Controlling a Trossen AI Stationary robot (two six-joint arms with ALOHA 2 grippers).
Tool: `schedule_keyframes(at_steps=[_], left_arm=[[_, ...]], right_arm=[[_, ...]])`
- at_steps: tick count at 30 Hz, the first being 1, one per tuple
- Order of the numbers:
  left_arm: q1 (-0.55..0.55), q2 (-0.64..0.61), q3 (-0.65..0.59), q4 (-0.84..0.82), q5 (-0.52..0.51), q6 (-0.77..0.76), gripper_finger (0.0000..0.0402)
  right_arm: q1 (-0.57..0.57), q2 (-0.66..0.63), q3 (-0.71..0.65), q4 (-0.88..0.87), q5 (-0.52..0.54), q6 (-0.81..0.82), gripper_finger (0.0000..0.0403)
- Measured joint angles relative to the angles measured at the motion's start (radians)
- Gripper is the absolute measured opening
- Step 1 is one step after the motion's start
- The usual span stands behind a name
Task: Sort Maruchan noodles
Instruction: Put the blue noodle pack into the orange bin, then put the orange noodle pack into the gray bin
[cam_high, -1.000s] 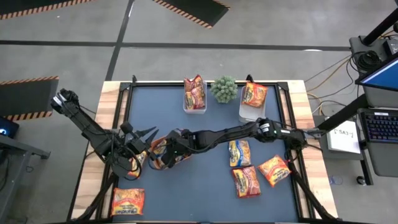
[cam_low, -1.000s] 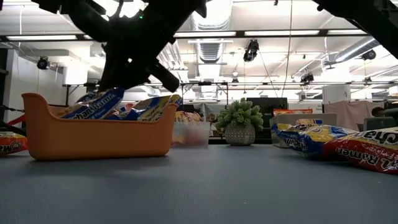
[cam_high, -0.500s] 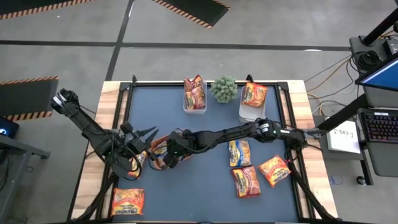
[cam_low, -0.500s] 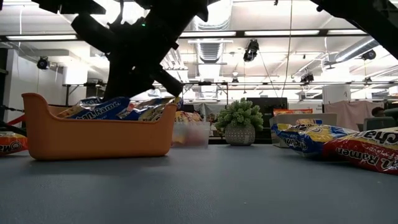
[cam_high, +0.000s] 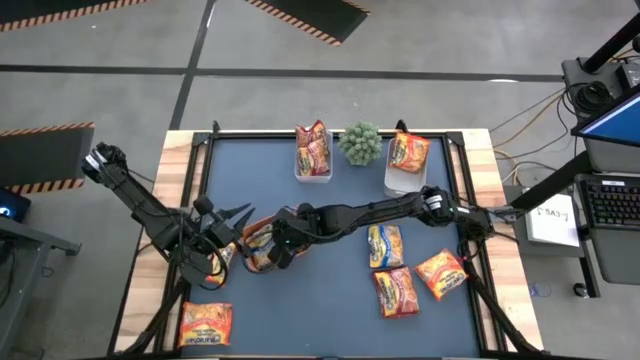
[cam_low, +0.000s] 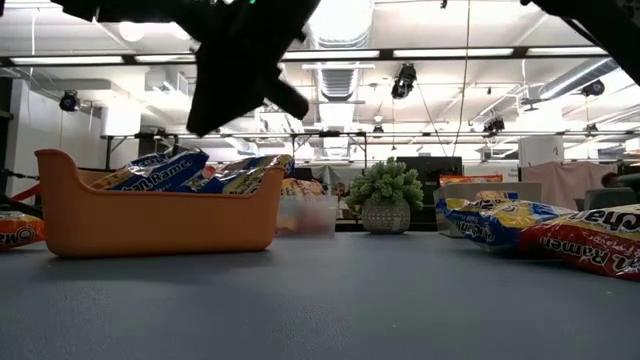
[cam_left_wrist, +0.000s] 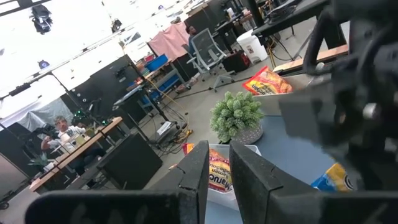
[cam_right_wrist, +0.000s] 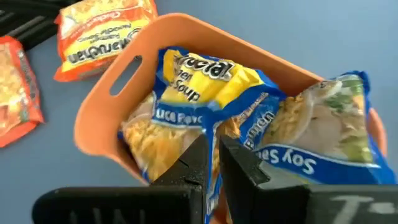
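Right gripper (cam_high: 281, 252) above yellow-blue packets (cam_right_wrist: 211, 112) in orange tray (cam_right_wrist: 102, 118).

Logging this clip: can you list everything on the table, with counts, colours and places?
Tray: 1, orange, left-centre of mat
Tray packets: at least 2, yellow-blue, inside tray
Tubs: 2, clear, far edge, either side of the plant
Tub packets: red-orange in the left tub; 1 orange on the right tub
Loose packets: 3 right of centre, yellow-blue, red, orange; 1 orange at the near-left corner; 1 red beside the tray
Plant: 1, green, far edge centre
Mat: 1, blue, covers the table
Left hand: dark, just left of the tray
Right hand: dark, over the tray
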Motion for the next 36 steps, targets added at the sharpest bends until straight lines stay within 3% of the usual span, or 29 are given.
schedule_keyframes(at_steps=[6,10,19,26,30,36], left_arm=[[0.0,0.0,0.0,0.002,0.034,0.0,0.0047],[0.001,0.0,0.001,0.003,0.17,0.0,0.0047],[0.002,0.028,0.038,0.01,0.514,-0.062,0.0047],[0.003,0.114,0.039,-0.054,0.632,-0.32,0.0047],[0.004,0.212,0.039,-0.095,0.637,-0.464,0.0047],[0.066,0.366,0.039,-0.092,0.594,-0.522,0.0047]], right_arm=[[0.046,-0.059,0.0,-0.163,0.044,-0.076,0.0028],[0.094,-0.082,-0.043,-0.232,0.105,-0.083,0.0028],[0.164,-0.159,-0.206,-0.206,0.105,-0.141,0.0028],[0.214,-0.315,-0.456,0.003,0.104,-0.237,0.0028],[0.216,-0.419,-0.614,0.189,0.105,-0.27,0.0028],[0.213,-0.533,-0.804,0.435,0.105,-0.302,0.0028]])
